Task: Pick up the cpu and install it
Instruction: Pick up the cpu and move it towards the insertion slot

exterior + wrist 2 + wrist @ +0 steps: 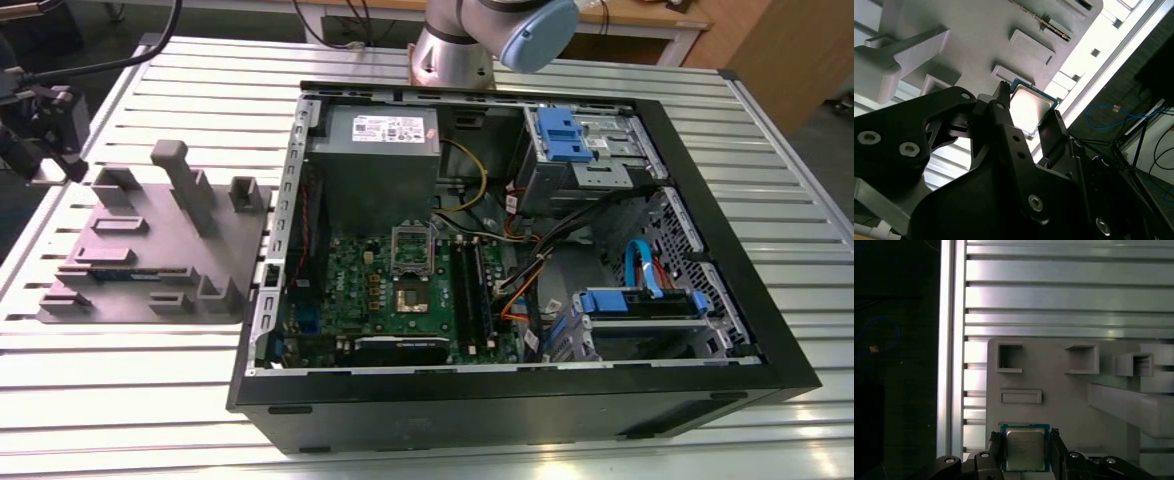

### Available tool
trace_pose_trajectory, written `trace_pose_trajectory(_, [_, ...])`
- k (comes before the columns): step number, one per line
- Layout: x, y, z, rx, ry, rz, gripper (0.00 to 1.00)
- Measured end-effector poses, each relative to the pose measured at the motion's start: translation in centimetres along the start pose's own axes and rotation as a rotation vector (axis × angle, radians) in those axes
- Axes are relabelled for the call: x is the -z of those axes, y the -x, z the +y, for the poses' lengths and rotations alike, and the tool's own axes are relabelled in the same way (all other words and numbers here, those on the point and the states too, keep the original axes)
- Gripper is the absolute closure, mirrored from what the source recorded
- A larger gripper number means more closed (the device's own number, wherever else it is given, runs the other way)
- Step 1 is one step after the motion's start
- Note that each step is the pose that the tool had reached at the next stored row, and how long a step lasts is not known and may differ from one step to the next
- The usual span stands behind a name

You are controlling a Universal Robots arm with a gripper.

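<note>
Over tray (1069,410) edge beside table (1054,290) rim — gripper (1026,440) clamping cpu (1025,450) by two opposite sides. Pick-up step running, seemingly; socket (411,297) lying well apart inside case (534,405) — install calling for level carrying.

Robotics lab bench — slatted aluminium table (120,400), opened computer case (507,405).

grey tray (171,252) lies beside open computer case (534,412).
</note>
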State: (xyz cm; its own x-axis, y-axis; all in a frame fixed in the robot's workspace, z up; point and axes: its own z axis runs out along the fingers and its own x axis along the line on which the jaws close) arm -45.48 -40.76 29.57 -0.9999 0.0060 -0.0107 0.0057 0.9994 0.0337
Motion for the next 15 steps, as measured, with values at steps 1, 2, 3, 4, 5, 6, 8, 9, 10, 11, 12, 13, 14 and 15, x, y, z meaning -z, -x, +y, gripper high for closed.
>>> trace_pose_trajectory(1, [0.03,0.0,0.0,0.0,-0.0001,0.0001,0.53])
trace_pose_trajectory(2, [0.07,0.0,0.0,0.0,-0.0001,0.0002,0.53])
trace_pose_trajectory(3, [0.09,0.0,0.0,0.0,-0.0001,0.0001,0.53])
trace_pose_trajectory(4, [0.09,0.0,0.0,0.0,0.0,0.0001,0.53])
trace_pose_trajectory(5, [0.1,0.0,0.0,0.0,-0.0002,0.0001,0.53])
trace_pose_trajectory(6, [0.1,0.0,0.0,0.0,-0.0001,0.0001,0.53])
trace_pose_trajectory(8, [0.11,0.0,0.0,0.0,-0.0001,0.0002,0.53])
trace_pose_trajectory(9, [0.13,0.0,0.0,0.0,-0.0001,0.0002,0.53])
trace_pose_trajectory(10, [0.18,0.0,0.0,0.0,-0.0002,0.0004,0.53])
trace_pose_trajectory(11, [0.21,0.0,0.01,0.0,-0.0002,0.0003,0.53])
trace_pose_trajectory(12, [0.23,0.0,0.01,0.0,-0.0001,0.0002,0.53])
trace_pose_trajectory(13, [0.25,0.0,0.01,0.0,-0.0001,0.0001,0.53])
trace_pose_trajectory(14, [0.26,0.0,0.01,0.0,0.0,0.0,0.53])
trace_pose_trajectory(15, [0.28,0.0,0.01,0.0,-0.0001,0.0001,0.53])
